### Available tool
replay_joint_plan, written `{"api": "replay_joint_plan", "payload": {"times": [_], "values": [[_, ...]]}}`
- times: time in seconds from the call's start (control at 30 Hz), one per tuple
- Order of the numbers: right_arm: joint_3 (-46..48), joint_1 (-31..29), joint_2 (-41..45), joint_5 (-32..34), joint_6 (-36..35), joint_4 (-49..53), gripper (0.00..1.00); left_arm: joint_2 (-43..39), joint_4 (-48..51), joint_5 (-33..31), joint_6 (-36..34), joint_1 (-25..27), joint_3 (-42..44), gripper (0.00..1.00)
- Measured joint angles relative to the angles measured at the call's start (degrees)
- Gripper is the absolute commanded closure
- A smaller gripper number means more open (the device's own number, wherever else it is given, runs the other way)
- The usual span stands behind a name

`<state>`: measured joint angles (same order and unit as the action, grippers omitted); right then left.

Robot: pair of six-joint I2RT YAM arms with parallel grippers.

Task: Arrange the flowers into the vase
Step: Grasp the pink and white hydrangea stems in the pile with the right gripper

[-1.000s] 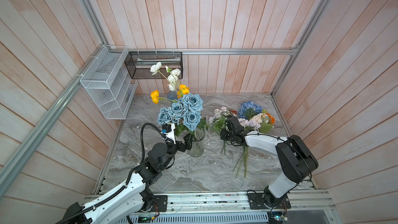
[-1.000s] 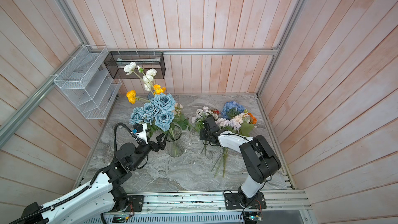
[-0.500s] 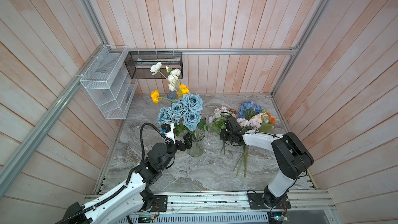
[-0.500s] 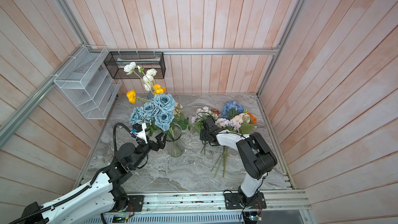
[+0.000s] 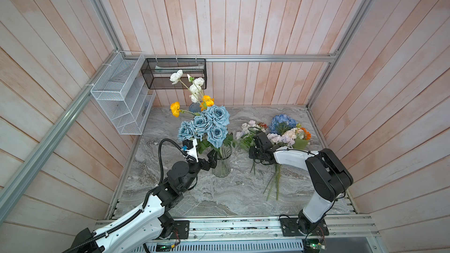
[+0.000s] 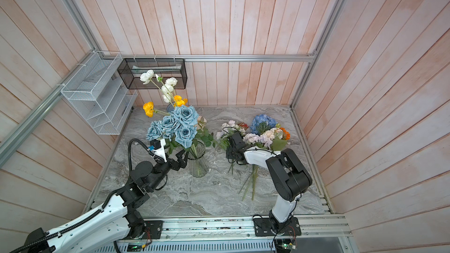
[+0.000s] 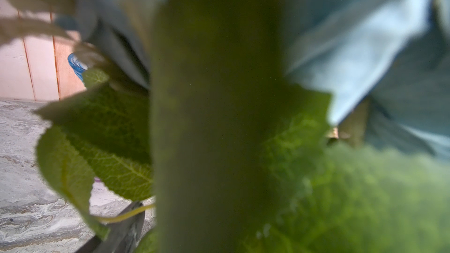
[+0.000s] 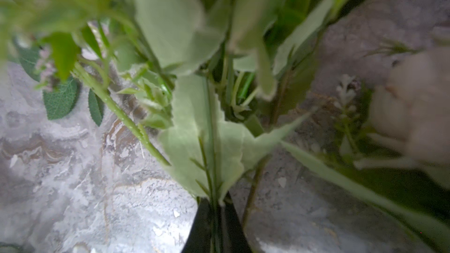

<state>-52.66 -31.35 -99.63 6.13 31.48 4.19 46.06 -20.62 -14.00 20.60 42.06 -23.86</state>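
A clear glass vase (image 5: 221,165) (image 6: 198,165) stands left of centre, holding dusty-blue roses (image 5: 208,125) and tall orange and white poppies (image 5: 194,88). My left gripper (image 5: 213,158) (image 6: 182,157) is open beside the vase neck, under the rose leaves. In the left wrist view a blurred green stem (image 7: 214,118) fills the picture and only one finger (image 7: 126,229) shows. The other flowers lie on the table at right. There my right gripper (image 5: 254,153) (image 8: 215,217) is shut on the thin stem of a lilac-white spray (image 5: 248,127) (image 8: 207,130), low over the marble.
The pile at right holds a blue hydrangea (image 5: 281,121), peach roses (image 5: 292,133) and a small orange flower (image 5: 305,133), with stems (image 5: 274,183) trailing toward the front. A white wire rack (image 5: 121,98) and a black mesh basket (image 5: 174,73) hang on the back-left walls.
My right gripper has closed on the spray's stem, and its arm has shifted a little. The left arm and the vase have not moved.
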Motion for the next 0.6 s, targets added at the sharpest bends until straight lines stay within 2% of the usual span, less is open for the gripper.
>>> {"api": "replay_joint_plan", "payload": {"times": [0.23, 0.6], "values": [[0.0, 0.5, 1.99, 0.0, -0.17, -0.28, 1.0, 0.0, -0.24, 0.0, 0.0, 0.0, 0.0, 0.0], [-0.31, 1.66, 10.78, -0.81, -1.22, -0.87, 1.0, 0.0, -0.87, 0.0, 0.02, 0.0, 0.09, 0.0]]}}
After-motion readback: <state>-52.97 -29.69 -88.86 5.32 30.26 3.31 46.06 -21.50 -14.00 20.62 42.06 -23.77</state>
